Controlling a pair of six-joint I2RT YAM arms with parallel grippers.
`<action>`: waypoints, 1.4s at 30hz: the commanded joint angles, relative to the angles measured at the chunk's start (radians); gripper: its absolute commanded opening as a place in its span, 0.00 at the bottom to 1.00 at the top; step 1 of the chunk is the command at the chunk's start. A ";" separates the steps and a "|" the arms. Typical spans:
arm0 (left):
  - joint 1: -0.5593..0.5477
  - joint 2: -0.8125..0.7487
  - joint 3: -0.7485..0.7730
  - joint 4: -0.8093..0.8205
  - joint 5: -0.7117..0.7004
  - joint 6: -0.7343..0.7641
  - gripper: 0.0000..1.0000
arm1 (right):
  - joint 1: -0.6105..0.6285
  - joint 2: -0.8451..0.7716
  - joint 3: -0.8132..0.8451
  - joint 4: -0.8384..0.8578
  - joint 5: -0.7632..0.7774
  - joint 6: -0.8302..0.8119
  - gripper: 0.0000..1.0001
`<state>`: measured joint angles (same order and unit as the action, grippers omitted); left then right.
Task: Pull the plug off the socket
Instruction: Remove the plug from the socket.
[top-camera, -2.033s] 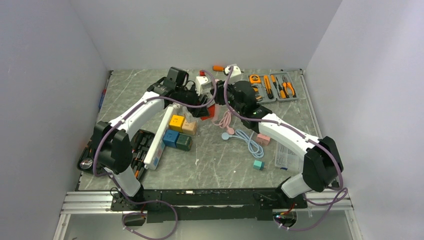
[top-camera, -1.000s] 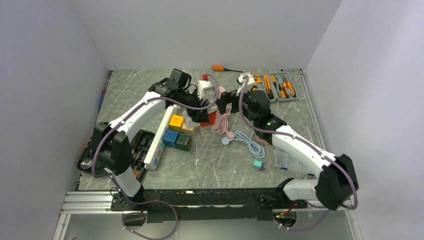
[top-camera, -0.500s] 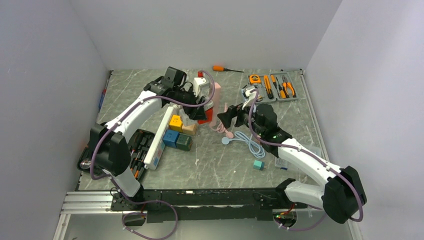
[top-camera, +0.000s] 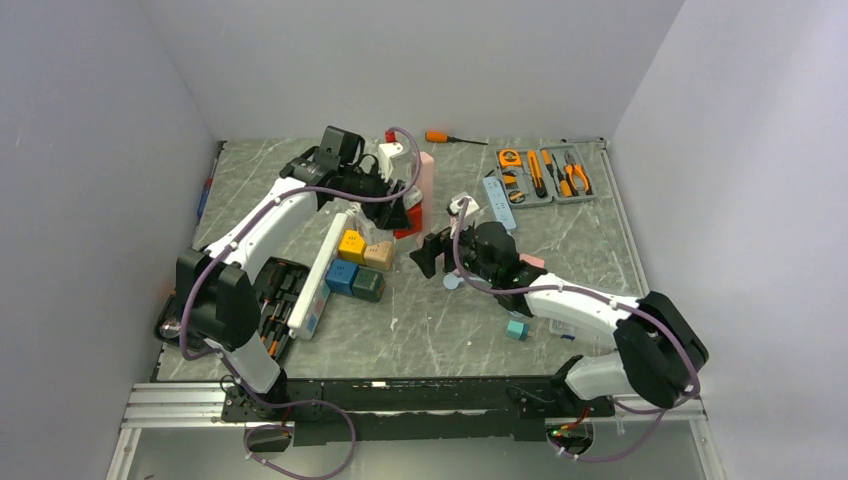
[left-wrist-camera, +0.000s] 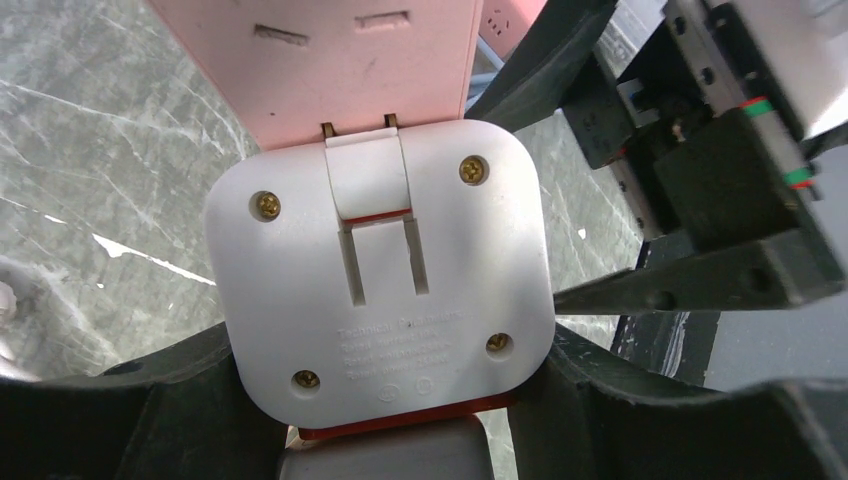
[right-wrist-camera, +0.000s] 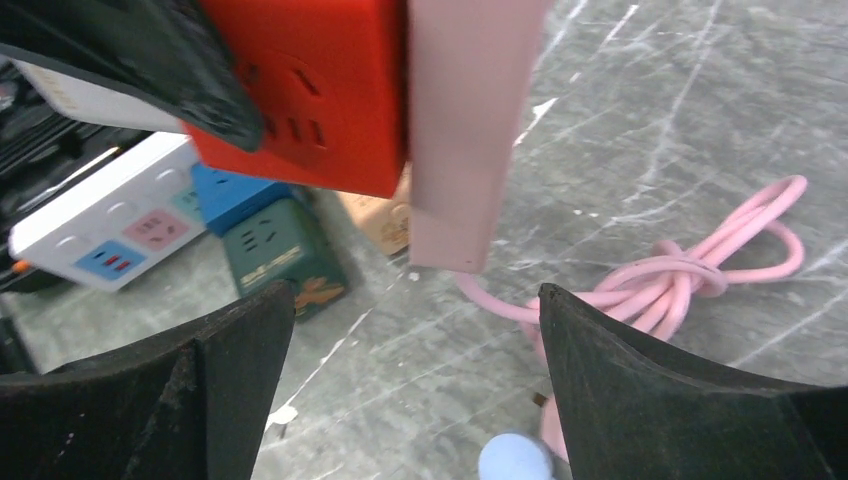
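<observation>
The plug (left-wrist-camera: 385, 290) is a squat block with a white screwed face and a red body. It sits in a pink power strip (right-wrist-camera: 465, 130) that is held upright toward the far edge of the counter (right-wrist-camera: 650, 100), about midway between its left and right edges. The left pincer (top-camera: 398, 203) is clamped on the plug's two opposite sides. In the left wrist view two brass prongs show in the seam between plug and strip, so it may not be fully seated.

The right pincer (right-wrist-camera: 412, 300) is spread wide and empty, low on the near side of the strip, with its fingers (right-wrist-camera: 230, 390) clear of everything.

Both pieces look like hard, smooth, light plastic that will not give under a squeeze but can slide between the pads. The resistance should come only from the prongs gripping in their slots. The strip's lower end appears to hang clear of the counter, and a strip that light will probably follow the plug if nothing braces it.

The best hold for the free pincer looks like the strip's long narrow edges, close beside the plug, so the pull does not lever it sideways. The pull should then run straight along the prongs to spare them from bending.

The pink cable (right-wrist-camera: 700, 265) lies looped and knotted on the counter. It is soft and makes a poor handle.
</observation>
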<state>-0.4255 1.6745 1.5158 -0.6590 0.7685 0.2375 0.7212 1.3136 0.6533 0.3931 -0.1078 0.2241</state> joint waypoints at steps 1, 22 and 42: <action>0.010 -0.046 0.085 0.089 0.110 -0.063 0.00 | 0.000 0.065 0.020 0.150 0.143 -0.040 0.91; 0.046 -0.080 0.075 0.103 0.169 -0.123 0.00 | 0.005 0.212 0.110 0.318 0.132 -0.016 0.48; 0.100 -0.082 0.058 0.194 0.290 -0.323 0.00 | 0.017 0.217 0.193 0.297 0.139 -0.001 0.76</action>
<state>-0.3191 1.6646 1.5429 -0.5594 0.9272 -0.0212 0.7303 1.5265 0.8116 0.6254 0.0414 0.2043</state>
